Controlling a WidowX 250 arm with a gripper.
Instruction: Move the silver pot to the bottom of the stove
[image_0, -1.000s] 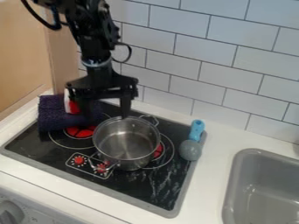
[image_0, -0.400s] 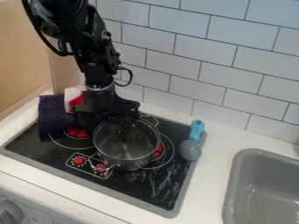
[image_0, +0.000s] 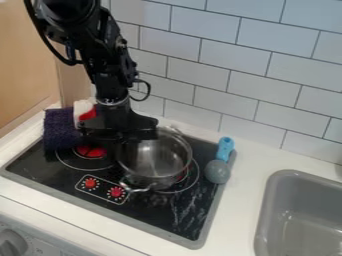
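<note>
Silver pot is sitting right at the gripper

The gripper is hanging at the pot's upper-left rim, as the camera sees it, and the pot is spreading out from there to the lower right. Whether the gripper is pinching the rim or standing spread cannot be told, since its dark tips are blending into the pot's edge and the stove. One pot handle is pointing down and away below the gripper; the other is jutting out at the far rim, to the right of the gripper in the camera's view.

Below and left of the gripper, a red burner is showing on the black stovetop, and two red knobs are sitting directly below it. A dark purple cloth is lying to the left of the gripper in the camera's view, with a red-and-white item beside it. Well to the right of the gripper in the camera's view, a blue-handled utensil with a round grey head is resting across the stove's edge, and a grey sink is lying farther out. Behind the gripper, a tiled wall is rising.
</note>
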